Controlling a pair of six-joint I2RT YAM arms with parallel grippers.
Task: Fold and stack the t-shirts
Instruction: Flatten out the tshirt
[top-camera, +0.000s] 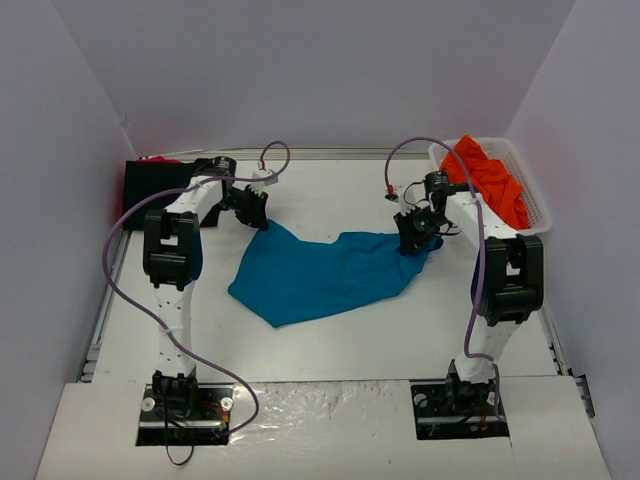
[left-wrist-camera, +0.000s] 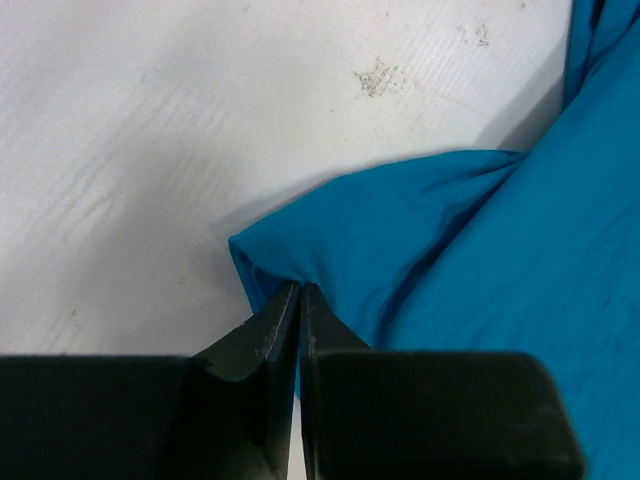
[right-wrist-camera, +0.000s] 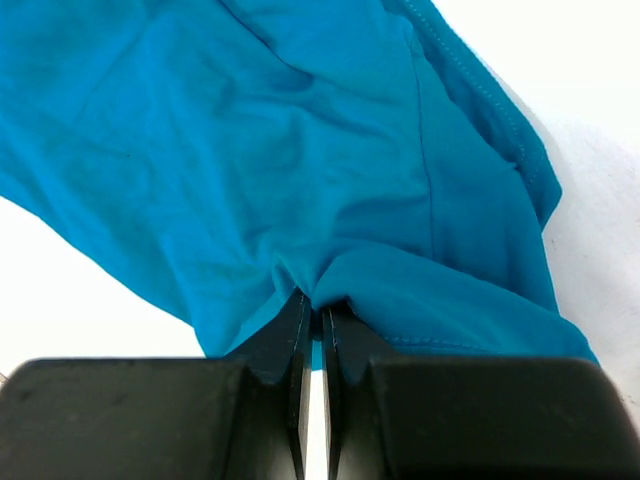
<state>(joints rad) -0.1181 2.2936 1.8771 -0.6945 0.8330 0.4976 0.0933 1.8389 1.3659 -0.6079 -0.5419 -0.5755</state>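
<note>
We find the teal-blue t-shirt (top-camera: 320, 275) lying rumpled across the middle of the white table (top-camera: 350, 345), stretched between our two arms. Our left hand (left-wrist-camera: 300, 290) is pinched on the shirt's far-left corner. In the left wrist view its two dark fingers meet tip to tip with a fold of teal cloth caught between them, and bare, lightly scuffed table lies beyond. Our right hand (right-wrist-camera: 312, 308) is clamped just as tightly on the shirt's right end. There the fingers nearly touch, cloth bunches up at their tips, and a stitched hem runs along the edge to the right.

From above, the shirt is broadest at its near-left part, where a point of cloth reaches toward the near edge of the table, and it narrows toward the right hand. The right gripped end is lifted a little clear of the table; we cannot tell whether the left one is lifted too or resting on it.

The orange t-shirts (top-camera: 490, 180) are heaped in a white slotted basket (top-camera: 538, 218) at the far right corner, just beside the right arm. The black t-shirts (top-camera: 150, 180) sit as a dark pile at the far left corner, against the wall — too dark for us to make out any folds.
</note>
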